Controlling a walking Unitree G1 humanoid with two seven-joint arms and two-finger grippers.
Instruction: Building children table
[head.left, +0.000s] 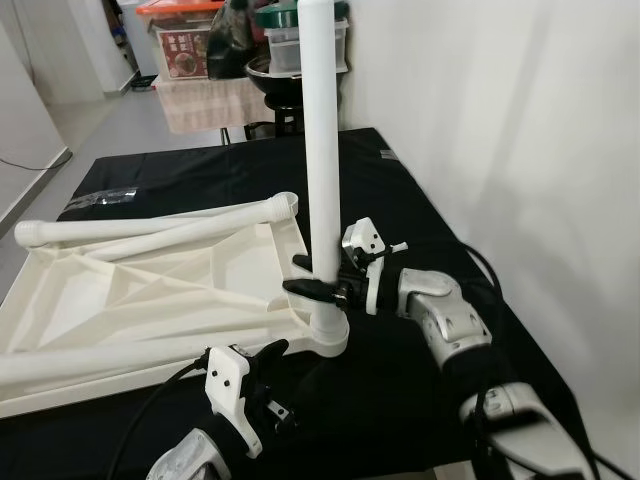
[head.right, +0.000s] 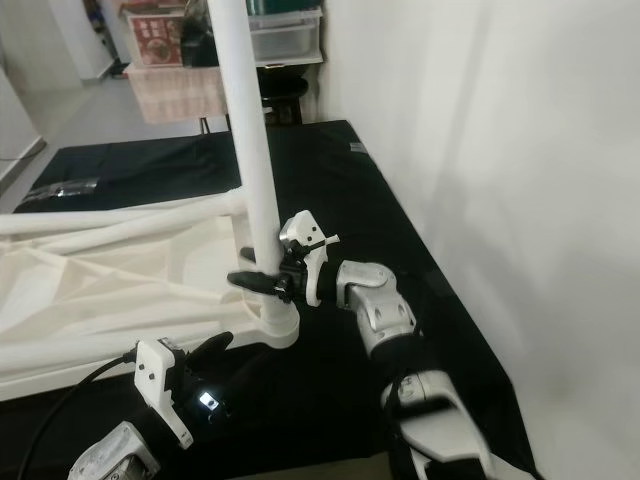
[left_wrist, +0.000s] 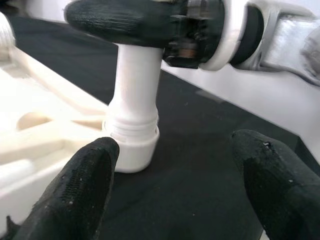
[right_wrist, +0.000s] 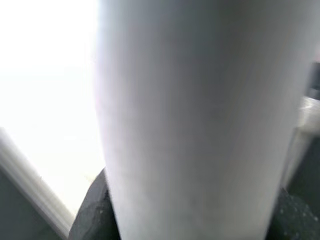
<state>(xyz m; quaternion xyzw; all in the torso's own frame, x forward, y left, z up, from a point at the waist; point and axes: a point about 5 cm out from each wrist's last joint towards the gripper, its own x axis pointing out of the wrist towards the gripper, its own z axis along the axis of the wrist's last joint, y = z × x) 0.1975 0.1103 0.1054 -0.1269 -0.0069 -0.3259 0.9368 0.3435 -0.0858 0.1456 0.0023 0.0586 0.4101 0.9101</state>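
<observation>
- Both eye views are evenly lit and sharp, and the plain white wall (head.left: 520, 130) beside the upright white plastic table leg (head.left: 322, 150) carries soft grey shadow.
- The matte black tabletop cloth (head.left: 400, 200) below that leg shows no glare.
- In the right wrist view the leg (right_wrist: 200, 120) is badly blurred, with blown-out white beside it.
- In the left wrist view the near black fingers (left_wrist: 80, 190) are soft.

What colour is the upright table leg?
White; the upright leg, held by the right hand, shows best in the left eye view.
</observation>
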